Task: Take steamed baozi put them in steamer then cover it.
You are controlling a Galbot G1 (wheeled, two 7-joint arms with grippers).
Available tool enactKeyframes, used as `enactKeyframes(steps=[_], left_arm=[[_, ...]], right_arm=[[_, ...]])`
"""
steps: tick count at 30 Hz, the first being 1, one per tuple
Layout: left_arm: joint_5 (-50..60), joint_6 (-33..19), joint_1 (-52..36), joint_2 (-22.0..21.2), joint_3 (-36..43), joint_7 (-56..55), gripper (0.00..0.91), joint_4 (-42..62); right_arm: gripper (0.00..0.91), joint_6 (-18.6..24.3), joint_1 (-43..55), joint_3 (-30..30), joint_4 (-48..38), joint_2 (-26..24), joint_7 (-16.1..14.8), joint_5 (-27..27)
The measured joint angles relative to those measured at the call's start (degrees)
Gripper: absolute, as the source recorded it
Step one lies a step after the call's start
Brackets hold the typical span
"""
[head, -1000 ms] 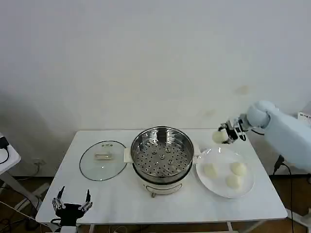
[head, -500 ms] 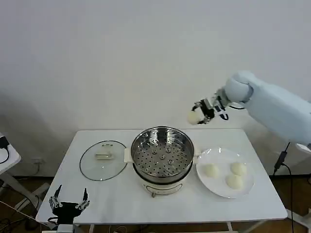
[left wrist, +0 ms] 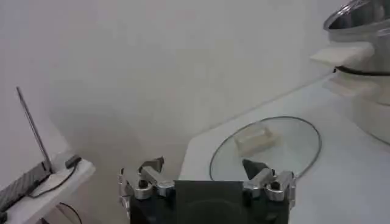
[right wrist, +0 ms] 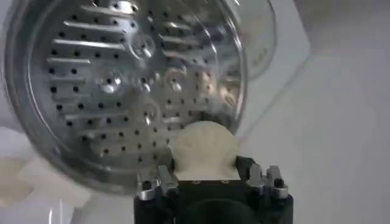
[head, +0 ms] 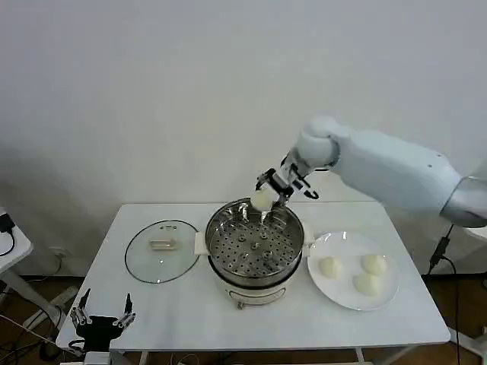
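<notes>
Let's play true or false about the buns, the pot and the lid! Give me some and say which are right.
1. The right gripper holds a bun over the steamer. True.
2. The lid is on the steamer. False: it lies flat on the table, on the steamer's left.
3. Three buns sit on the plate. True.
4. A bun already lies on the steamer's tray. False: the tray is bare.
5. The left gripper holds the lid. False: it hangs open by the table's near left edge, touching nothing.
</notes>
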Motion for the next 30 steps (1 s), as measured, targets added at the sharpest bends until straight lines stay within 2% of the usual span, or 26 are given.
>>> enactKeyframes(steps=[15,30], left_arm=[[-0.34,-0.26,-0.08,-0.10,0.09,-0.12,0.907,0.85],[-0.29,-0.30,0.00,-0.35,0.41,-0.13,0.907,0.76]], right_arm=[[0.685,9.90,-3.42,-1.42,-5.15,5.36,3.81,-9.72],[0.685,16.28,-6.10,0.50,-11.76,8.75,6.24,-18.56]])
